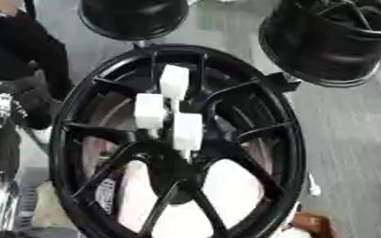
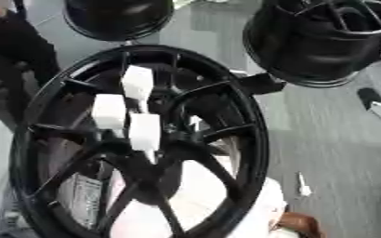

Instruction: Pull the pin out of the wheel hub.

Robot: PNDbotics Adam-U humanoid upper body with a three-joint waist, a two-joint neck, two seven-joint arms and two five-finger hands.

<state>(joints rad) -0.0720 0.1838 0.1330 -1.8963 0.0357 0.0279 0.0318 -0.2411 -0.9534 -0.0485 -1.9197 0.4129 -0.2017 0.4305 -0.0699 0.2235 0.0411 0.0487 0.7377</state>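
Although a dark, blurred mass with silver bits crowds the left edge of the left eye view, only a black lump there reads as the left hand (image 1: 33, 109), and whether it is clenched, relaxed or grasping anything cannot be told. It sits just beside the outer rim of the wheel (image 1: 285, 139), apart from the middle of it. The right hand shows in neither view.

The wheel fills most of both views, tilted, its bottom cut off by the lower edge. It is glossy black metal, with thin paired spokes running from a round rim to the hub (image 1: 167, 160). Three pins (image 1: 149, 110) stand at the hub, still seated. Each shows as a white, blocky, matt head on a thin stem, and the stems show below the heads. They cluster close together, one higher and two lower.

Through the spokes a pale, smooth surface (image 2: 202, 186) shows below; what it is cannot be made out. A pale label (image 2: 84, 200) sits on the inner barrel, unreadable.

Two more black wheels (image 1: 332, 42) lie beyond, cut off by the top edge, on a grey floor (image 1: 348, 139). A brown object (image 1: 312, 224) peeks out at the lower right.
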